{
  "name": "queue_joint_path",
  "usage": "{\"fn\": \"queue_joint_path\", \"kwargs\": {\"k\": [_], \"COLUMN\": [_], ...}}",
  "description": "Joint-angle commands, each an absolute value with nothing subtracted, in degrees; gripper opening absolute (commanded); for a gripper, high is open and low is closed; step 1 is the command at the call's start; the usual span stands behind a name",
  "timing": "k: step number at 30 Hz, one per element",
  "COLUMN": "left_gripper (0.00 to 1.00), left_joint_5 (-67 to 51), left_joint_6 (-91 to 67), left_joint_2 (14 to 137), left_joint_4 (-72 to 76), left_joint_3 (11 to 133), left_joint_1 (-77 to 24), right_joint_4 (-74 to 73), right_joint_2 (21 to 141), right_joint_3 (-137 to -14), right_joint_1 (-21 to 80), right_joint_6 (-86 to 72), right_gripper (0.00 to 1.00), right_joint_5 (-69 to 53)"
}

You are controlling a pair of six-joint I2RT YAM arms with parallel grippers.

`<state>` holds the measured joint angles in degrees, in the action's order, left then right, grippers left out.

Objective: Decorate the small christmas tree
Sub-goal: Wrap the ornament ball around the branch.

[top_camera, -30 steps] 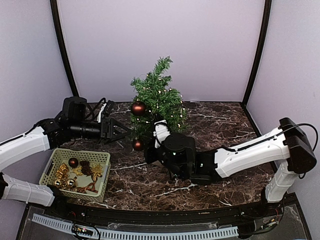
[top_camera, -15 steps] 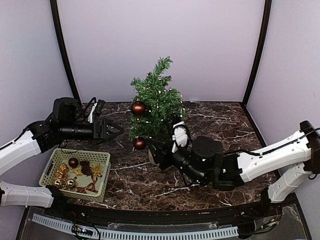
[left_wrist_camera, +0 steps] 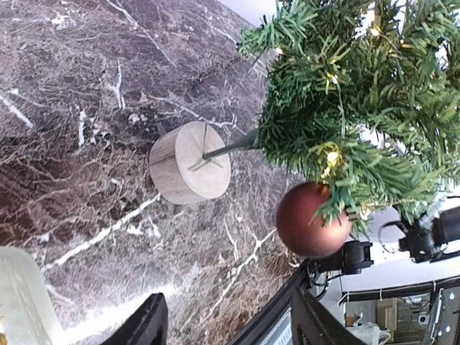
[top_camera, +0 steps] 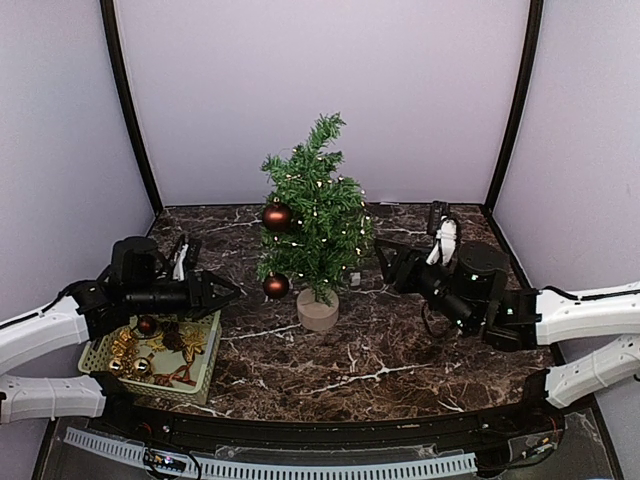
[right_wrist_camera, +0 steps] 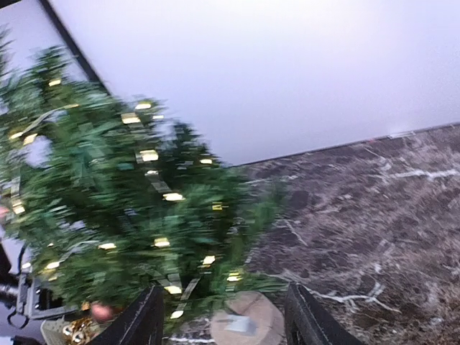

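The small christmas tree (top_camera: pixel 317 214) stands upright at mid-table on its round wooden base (top_camera: pixel 318 311), strung with small lights. Two dark-red baubles hang on its left side, one high (top_camera: pixel 277 216) and one low (top_camera: pixel 276 286). My left gripper (top_camera: pixel 222 291) hovers open and empty over the basket's far edge, well left of the tree. The left wrist view shows the low bauble (left_wrist_camera: pixel 313 220), the base (left_wrist_camera: pixel 190 172) and open fingers (left_wrist_camera: pixel 147 325). My right gripper (top_camera: pixel 384 263) is open and empty, right of the tree and apart from it. The right wrist view shows the blurred tree (right_wrist_camera: pixel 129 201).
A pale green basket (top_camera: pixel 165 306) at the front left holds gold bells, a dark-red bauble (top_camera: pixel 147 325) and other ornaments. Purple walls with black posts close in the dark marble table (top_camera: pixel 400 350). The basket's corner (left_wrist_camera: pixel 14 302) shows in the left wrist view.
The right arm has pulled back to the right, away from the tree's base, and its jaws have opened wider. The left arm has drawn back left and down toward the basket.
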<state>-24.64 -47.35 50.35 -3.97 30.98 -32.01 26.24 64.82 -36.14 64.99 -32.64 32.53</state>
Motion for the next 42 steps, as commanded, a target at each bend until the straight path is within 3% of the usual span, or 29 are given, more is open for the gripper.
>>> {"fn": "queue_joint_path", "kwargs": {"k": [1, 9, 19, 23, 42], "left_gripper": [0.58, 0.51, 0.44, 0.42, 0.43], "left_joint_5": [-23.7, -20.4, -17.4, -14.0, -15.7], "left_joint_6": [-51.3, -55.6, -59.5, -60.9, -62.9], "left_joint_2": [53.4, 63.3, 72.6, 76.0, 97.8], "left_joint_4": [9.0, 24.1, 36.3, 39.6, 59.3], "left_joint_3": [28.1, 25.6, 22.6, 21.6, 27.1], "left_joint_1": [-32.3, -36.7, -40.6, -42.3, -42.8], "right_joint_4": [24.4, 33.7, 38.3, 40.9, 41.4], "right_joint_2": [65.0, 76.3, 95.1, 100.3, 111.3], "right_joint_3": [-32.8, -29.7, -37.9, -40.6, -49.4], "right_joint_1": [55.0, 44.3, 42.3, 42.4, 42.4], "right_joint_6": [-43.3, -50.4, -51.6, -52.3, -51.7], "right_gripper": [0.57, 0.52, 0.52, 0.47, 0.46], "right_joint_5": [22.7, 8.2, -4.8, -9.4, -18.7]}}
